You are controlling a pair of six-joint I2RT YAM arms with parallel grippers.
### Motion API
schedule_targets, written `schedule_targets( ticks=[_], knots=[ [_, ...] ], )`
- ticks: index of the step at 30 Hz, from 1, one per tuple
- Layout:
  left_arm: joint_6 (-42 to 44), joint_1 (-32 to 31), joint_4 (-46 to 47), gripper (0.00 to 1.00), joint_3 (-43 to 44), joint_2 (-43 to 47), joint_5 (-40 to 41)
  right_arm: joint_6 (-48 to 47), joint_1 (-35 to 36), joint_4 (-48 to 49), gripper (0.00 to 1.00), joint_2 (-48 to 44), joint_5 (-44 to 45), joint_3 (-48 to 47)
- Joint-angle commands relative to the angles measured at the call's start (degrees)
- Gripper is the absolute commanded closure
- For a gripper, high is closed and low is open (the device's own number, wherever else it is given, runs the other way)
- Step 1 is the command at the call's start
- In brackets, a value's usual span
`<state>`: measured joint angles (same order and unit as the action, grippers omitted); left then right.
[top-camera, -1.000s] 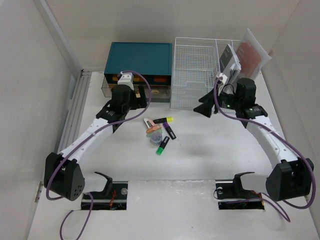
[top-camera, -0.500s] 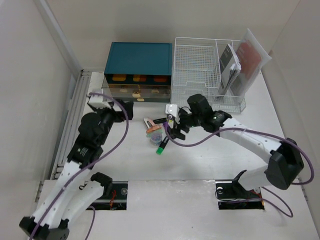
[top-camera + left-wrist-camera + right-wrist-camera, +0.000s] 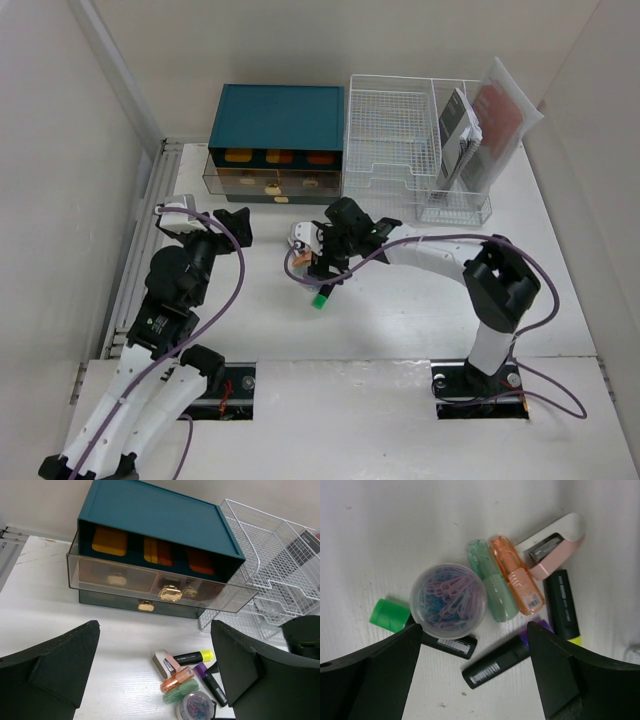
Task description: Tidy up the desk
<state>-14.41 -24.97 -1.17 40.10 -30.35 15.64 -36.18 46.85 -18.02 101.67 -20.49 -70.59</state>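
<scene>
Right fingers, spread wide, hover above paper-clip tub and highlighters on bench; left fingers likewise apart, empty.

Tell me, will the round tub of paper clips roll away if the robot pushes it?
Probably not: the tub of paper clips stands flat on its round base, so it should slide. Its clear plastic looks light and maybe slippery. It would likely bump the mint-green case beside it.

White arm links with black joints, purple cables (loosely looped), black wedge-shaped end effector fingers.
</scene>
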Motion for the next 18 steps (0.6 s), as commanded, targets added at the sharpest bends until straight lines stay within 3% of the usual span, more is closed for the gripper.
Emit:
schedule_targets(
  ticks=[1, 12, 18],
  knots=[
    [0.88, 0.8, 2.05, 0.09, 0.51, 0.47, 1.15, 0.76, 0.61, 1.68, 0.1, 1.86, -2.18, -3.5],
    [1.41, 0.8, 2.05, 0.09, 0.51, 1.52, 0.01, -1.52, 3.34, -1.31, 0.07, 6.0, -6.57, -6.22],
    [1.41, 0.8, 2.05, 0.08, 0.51, 2.57, -0.52, -1.52, 5.09, -0.61, 0.07, 7.66, -4.83, -6.23]
  ],
)
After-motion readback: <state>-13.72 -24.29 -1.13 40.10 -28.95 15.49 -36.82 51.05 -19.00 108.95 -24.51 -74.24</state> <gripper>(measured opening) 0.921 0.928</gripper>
